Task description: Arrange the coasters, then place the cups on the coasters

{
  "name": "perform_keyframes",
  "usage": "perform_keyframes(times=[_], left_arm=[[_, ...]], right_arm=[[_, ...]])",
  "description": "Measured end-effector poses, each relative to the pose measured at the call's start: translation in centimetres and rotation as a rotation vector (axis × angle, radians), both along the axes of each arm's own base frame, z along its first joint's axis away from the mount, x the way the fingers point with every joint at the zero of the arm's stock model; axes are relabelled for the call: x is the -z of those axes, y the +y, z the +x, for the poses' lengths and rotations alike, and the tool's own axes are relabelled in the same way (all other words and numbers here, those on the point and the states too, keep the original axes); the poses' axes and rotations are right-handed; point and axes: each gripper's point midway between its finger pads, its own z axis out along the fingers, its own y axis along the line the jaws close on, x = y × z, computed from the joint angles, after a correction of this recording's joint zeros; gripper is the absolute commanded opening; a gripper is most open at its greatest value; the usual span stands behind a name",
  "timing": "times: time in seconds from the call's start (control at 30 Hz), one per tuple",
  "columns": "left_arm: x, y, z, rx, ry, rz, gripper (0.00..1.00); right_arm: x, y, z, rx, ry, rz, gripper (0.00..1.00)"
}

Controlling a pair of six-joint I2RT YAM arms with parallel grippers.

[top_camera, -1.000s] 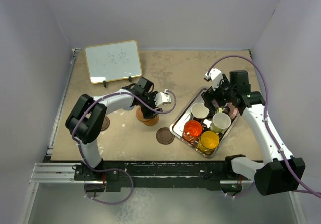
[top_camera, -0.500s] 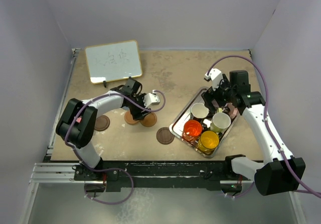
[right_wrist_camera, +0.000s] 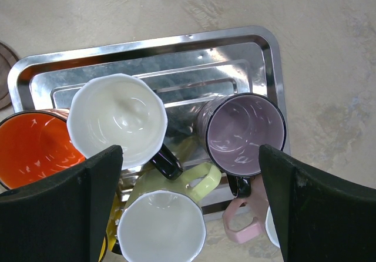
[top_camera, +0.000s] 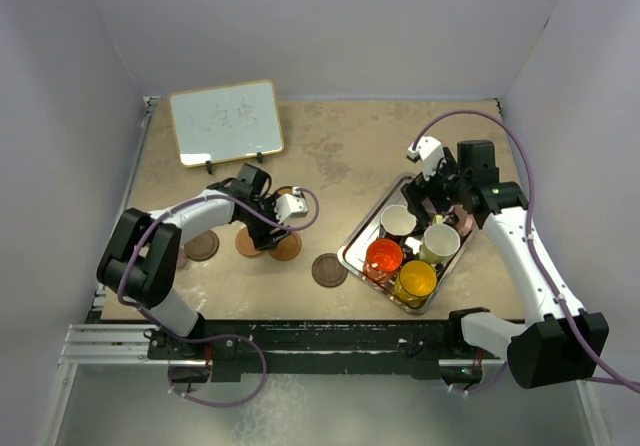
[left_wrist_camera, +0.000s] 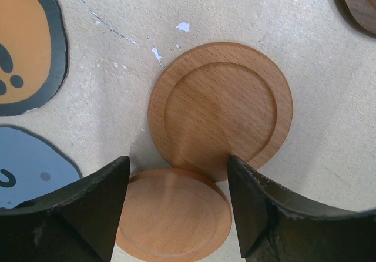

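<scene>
My left gripper (top_camera: pixel 268 226) hangs low over two tan coasters (top_camera: pixel 249 241) (top_camera: pixel 287 248). In the left wrist view its open jaws (left_wrist_camera: pixel 179 161) straddle the nearer tan coaster (left_wrist_camera: pixel 173 215), which is tilted. Its edge overlaps the farther tan coaster (left_wrist_camera: pixel 220 109). An orange black-rimmed coaster (left_wrist_camera: pixel 23 44) and a blue-grey coaster (left_wrist_camera: pixel 29 168) lie at that view's left. Dark brown coasters (top_camera: pixel 201 246) (top_camera: pixel 329 270) flank the pair. My right gripper (top_camera: pixel 432 198) (right_wrist_camera: pixel 187 151) hovers wide open above the cups in the tray (right_wrist_camera: pixel 176 43): white with a black handle, smoky purple (right_wrist_camera: pixel 241 133), yellow-green (right_wrist_camera: pixel 161 229), red-orange (right_wrist_camera: pixel 29 150).
A pink cup's handle (right_wrist_camera: pixel 244 224) shows at the tray's right edge. A yellow cup (top_camera: pixel 415 279) sits at the tray's front corner. A small whiteboard (top_camera: pixel 225 121) stands at the back left. Walls close in the table on three sides.
My left arm has swung left and towards the front, and the tan coasters now lie side by side further left. The right arm has not moved.
</scene>
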Motion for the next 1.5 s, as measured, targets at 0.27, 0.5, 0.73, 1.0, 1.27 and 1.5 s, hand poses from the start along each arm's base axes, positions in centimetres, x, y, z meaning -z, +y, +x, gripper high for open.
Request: perform_keyframes(times=[0.27, 0.5, 0.73, 1.0, 1.27, 1.5], left_arm=[[0.0, -0.2, 0.2, -0.003, -0.007, -0.012, 0.68], [-0.2, -2.6, 1.7, 0.017, -0.061, -0.05, 0.69], [-0.6, -5.0, 3.4, 0.019, -0.154, -0.077, 0.69], [-1.1, -5.2, 4.9, -0.024, -0.211, -0.082, 0.71], [-1.4, -6.0, 5.0, -0.012, -0.23, -0.093, 0.72], [-1.4, -6.1, 4.9, -0.006, -0.23, -0.093, 0.73]], right_arm=[[0.1, 0.0, 0.0, 0.0, 0.004, -0.001, 1.0], [0.1, 0.0, 0.0, -0.001, 0.004, -0.001, 1.0], [0.1, 0.0, 0.0, -0.002, 0.003, -0.003, 1.0], [0.2, -0.1, 0.1, -0.003, 0.005, -0.009, 1.0], [0.4, -0.2, 0.2, -0.002, 0.01, -0.015, 1.0], [0.4, -0.2, 0.2, -0.002, 0.01, -0.015, 1.0]])
